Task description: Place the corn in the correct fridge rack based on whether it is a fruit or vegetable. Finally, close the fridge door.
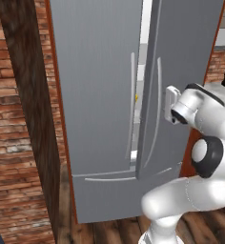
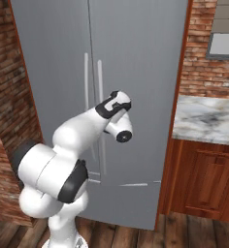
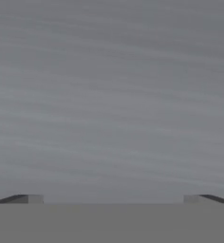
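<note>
Tall grey fridge [image 1: 95,95] straight ahead, framed by brick wall [image 1: 14,143] and a dark wooden post [image 1: 26,95] on the left. Right-hand fridge door [image 1: 181,71] almost shut, standing just ajar: a narrow bright slit [image 1: 142,57] of interior between the two doors in the left base view. Left-hand door [image 1: 93,86] flush and closed. Long vertical handles [image 1: 132,105] on either side of the slit, a drawer front [image 1: 105,195] below with its own horizontal handle.

Inside the slit, a tiny yellow speck [image 1: 136,98], possibly the corn, too small to confirm; shelf level impossible to judge through so thin a gap.

White arm [image 1: 200,162] bent up from the base, wrist [image 1: 181,107] pressed close against the outer face of the right-hand door beside its handle. In the right base view, same wrist [image 2: 117,118] against the door at about mid height, both doors looking nearly flush from this side.

Claw [image 3: 112,199] spread wide, nothing between the tips: two dark finger tips [image 3: 23,198] far apart at the bottom corners of the hand view, facing brushed grey door surface [image 3: 112,95] at very close range.

To the right, a marble worktop [image 2: 208,121] on wooden cabinets [image 2: 204,179], brick behind, wooden plank floor [image 2: 184,232] below.
</note>
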Tool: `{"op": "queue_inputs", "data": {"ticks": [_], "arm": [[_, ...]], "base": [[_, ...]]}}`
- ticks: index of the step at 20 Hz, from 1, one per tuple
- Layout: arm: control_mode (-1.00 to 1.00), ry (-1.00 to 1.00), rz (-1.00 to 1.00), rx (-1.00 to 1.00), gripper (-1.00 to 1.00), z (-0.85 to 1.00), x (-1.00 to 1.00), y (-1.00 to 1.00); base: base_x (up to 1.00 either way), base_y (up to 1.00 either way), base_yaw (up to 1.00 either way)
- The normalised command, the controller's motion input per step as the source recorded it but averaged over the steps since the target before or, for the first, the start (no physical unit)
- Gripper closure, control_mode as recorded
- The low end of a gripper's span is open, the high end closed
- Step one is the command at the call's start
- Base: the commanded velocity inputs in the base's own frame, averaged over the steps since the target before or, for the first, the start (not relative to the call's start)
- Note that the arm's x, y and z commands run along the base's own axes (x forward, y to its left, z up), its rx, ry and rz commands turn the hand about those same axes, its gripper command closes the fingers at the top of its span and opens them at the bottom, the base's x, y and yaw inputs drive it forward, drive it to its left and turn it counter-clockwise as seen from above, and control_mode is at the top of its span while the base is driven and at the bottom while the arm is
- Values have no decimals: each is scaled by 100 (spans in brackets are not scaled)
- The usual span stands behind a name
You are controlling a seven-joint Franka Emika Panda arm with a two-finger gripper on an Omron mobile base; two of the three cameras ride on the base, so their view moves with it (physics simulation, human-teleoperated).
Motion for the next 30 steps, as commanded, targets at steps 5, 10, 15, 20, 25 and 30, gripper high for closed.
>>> {"op": "queue_inputs", "data": {"ticks": [5, 10, 15, 20, 25, 30], "arm": [[-100, 0, -17, 0, -100, 15, 33, 1], [-100, 2, -13, 0, -100, 14, 37, 0], [-100, 5, -10, 0, -100, 12, 40, 0], [-100, 6, -7, 0, -100, 4, 47, 0], [-100, 7, -5, 0, -100, 0, 56, 0], [-100, 7, -4, 0, -100, 1, 50, 0]], "base": [[0, 0, 0], [0, 0, 0], [0, 0, 0], [0, 0, 0], [0, 0, 0], [0, 0, 0]]}}
